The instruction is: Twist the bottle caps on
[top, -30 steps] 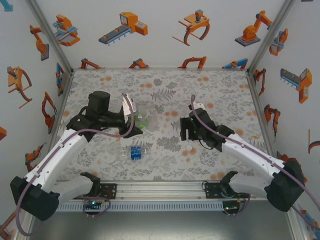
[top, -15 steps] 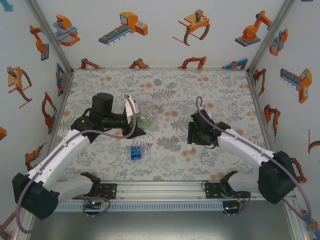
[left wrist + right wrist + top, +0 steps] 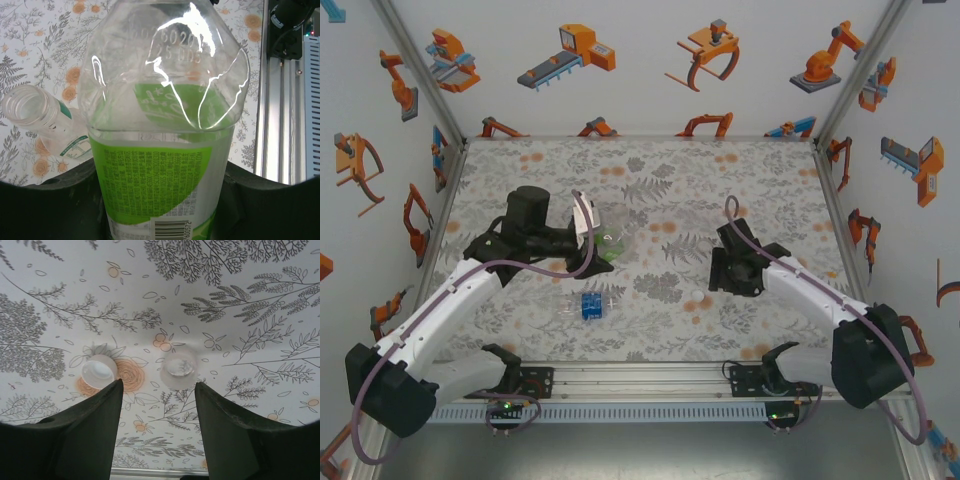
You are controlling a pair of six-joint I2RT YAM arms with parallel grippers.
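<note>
My left gripper [image 3: 592, 238] is shut on the green-tinted bottle [image 3: 165, 165], whose green label sits between the two black fingers [image 3: 60, 200]; this bottle [image 3: 610, 244] is left of the table's centre. A white-and-green label bottle [image 3: 42, 120] stands just beside it with its neck open and uncapped. The blue label bottle [image 3: 588, 305] lies on its side nearer the front edge. My right gripper [image 3: 157, 385] hangs open over the table, just short of two whitish bottle caps: one [image 3: 99, 371] by the left fingertip, the other [image 3: 178, 369] inside the right fingertip.
The floral table mat [image 3: 650, 180] stretches free toward the back wall. An aluminium rail [image 3: 640, 375] with the arm bases runs along the near edge, and metal posts frame both sides. The right gripper [image 3: 725, 272] sits right of centre.
The right arm has swung rightward and closer to the near edge, lowering over the caps. The left arm has barely moved and still grips the green bottle.
</note>
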